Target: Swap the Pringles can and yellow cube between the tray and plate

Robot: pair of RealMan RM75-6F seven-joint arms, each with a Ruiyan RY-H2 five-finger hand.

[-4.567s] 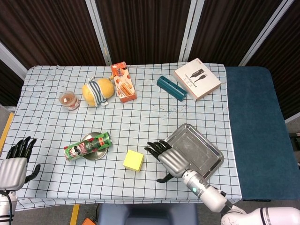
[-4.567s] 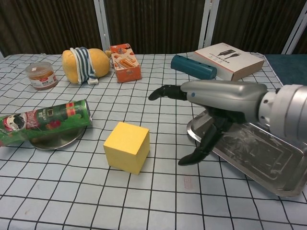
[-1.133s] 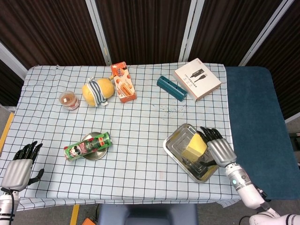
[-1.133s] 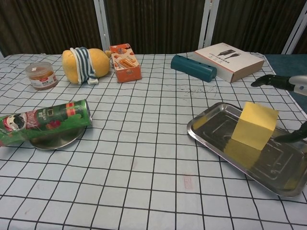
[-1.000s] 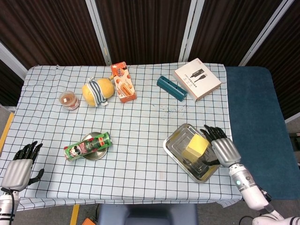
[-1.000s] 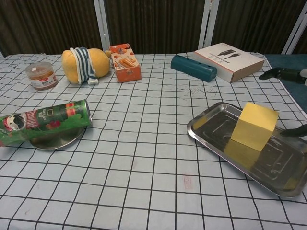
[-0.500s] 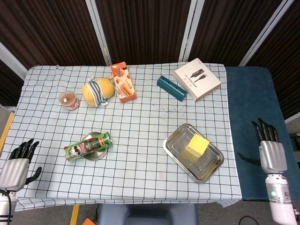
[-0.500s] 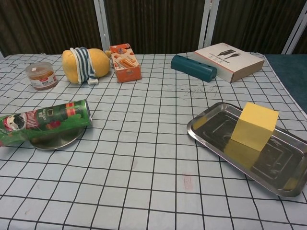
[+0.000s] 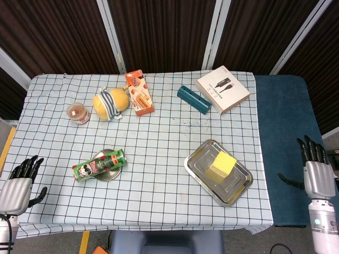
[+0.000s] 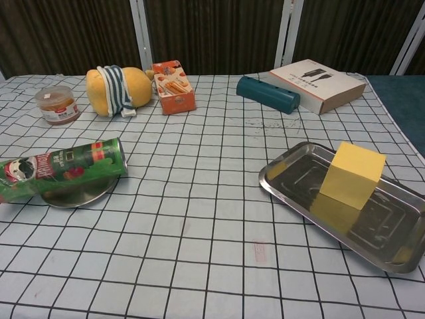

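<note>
Head view: yellow cube in tray near bench's front right corner; Pringles can lying across plate, front left. Both hands empty, fingers apart: left hand, right hand. Swap apparently complete; best kept clear.

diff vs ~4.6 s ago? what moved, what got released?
The yellow cube went from the tablecloth into the tray. The right hand let it go and withdrew past the table's right edge, open. The Pringles can stays lying on the plate; the left hand barely moved.
</note>
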